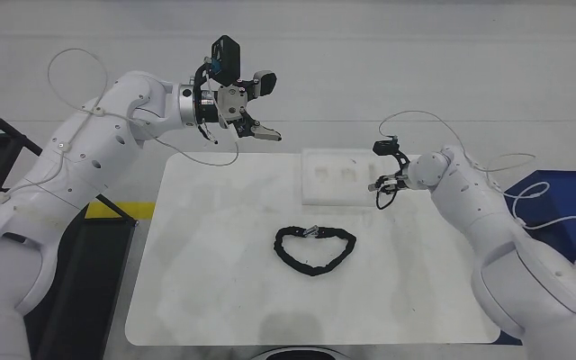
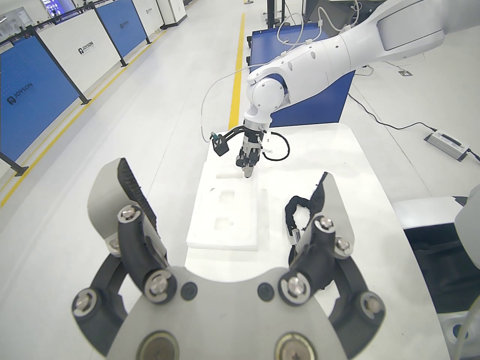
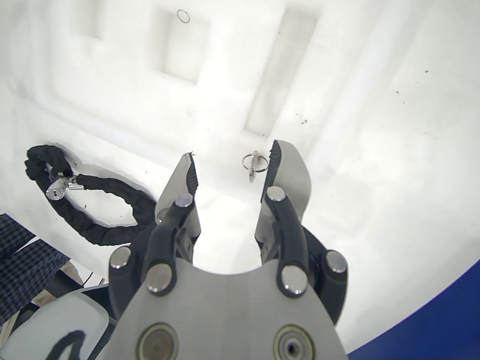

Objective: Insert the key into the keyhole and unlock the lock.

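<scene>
You're set up in a big robotics lab or factory-style test hall: glossy white floor with a yellow lane line, blue and white barrier panels along the aisle, and a blue equipment cabinet behind your white table.

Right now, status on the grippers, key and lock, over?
Left gripper open, raised clear. Right gripper open over key, not gripped. Chain lock looped on table; nothing blocks it.
</scene>
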You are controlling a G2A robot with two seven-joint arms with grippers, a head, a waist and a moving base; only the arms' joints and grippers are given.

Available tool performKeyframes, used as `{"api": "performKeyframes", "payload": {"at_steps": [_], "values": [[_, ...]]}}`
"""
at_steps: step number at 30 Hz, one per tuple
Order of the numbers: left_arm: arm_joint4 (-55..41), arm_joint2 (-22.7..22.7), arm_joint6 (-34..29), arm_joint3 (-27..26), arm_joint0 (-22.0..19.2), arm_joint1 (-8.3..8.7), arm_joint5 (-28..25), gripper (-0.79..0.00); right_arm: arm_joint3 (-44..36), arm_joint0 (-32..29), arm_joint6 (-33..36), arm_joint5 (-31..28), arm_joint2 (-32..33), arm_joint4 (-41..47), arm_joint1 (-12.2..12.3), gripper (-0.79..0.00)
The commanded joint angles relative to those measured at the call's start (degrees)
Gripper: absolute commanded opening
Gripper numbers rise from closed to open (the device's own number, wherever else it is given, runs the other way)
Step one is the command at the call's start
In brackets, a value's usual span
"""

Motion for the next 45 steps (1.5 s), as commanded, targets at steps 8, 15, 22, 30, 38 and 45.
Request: {"api": "performKeyframes", "payload": {"at_steps": [8,15,22,30,38,45], "values": [[0.0,0.0,0.0,0.0,0.0,0.00,0.0,0.000,1.9,0.3,0.0,1.1,0.0,-1.2,-1.2,-0.493],[0.0,0.0,0.0,0.0,0.0,0.00,0.0,0.000,2.7,0.2,-0.9,1.8,-0.3,-3.1,-2.0,-0.514],[0.0,0.0,0.0,0.0,0.0,0.00,0.0,0.000,3.8,0.2,-1.7,2.6,-0.2,-4.2,-2.7,-0.582],[0.0,0.0,0.0,0.0,0.0,0.00,0.0,0.000,4.2,0.3,-2.9,2.9,-0.1,-5.5,-3.3,-0.662],[0.0,0.0,0.0,0.0,0.0,0.00,0.0,0.000,5.1,0.4,-2.6,3.8,0.2,-6.2,-3.9,-0.785],[0.0,0.0,0.0,0.0,0.0,0.00,0.0,0.000,5.3,0.6,-2.8,3.4,0.5,-7.0,-4.1,-0.785]]}}
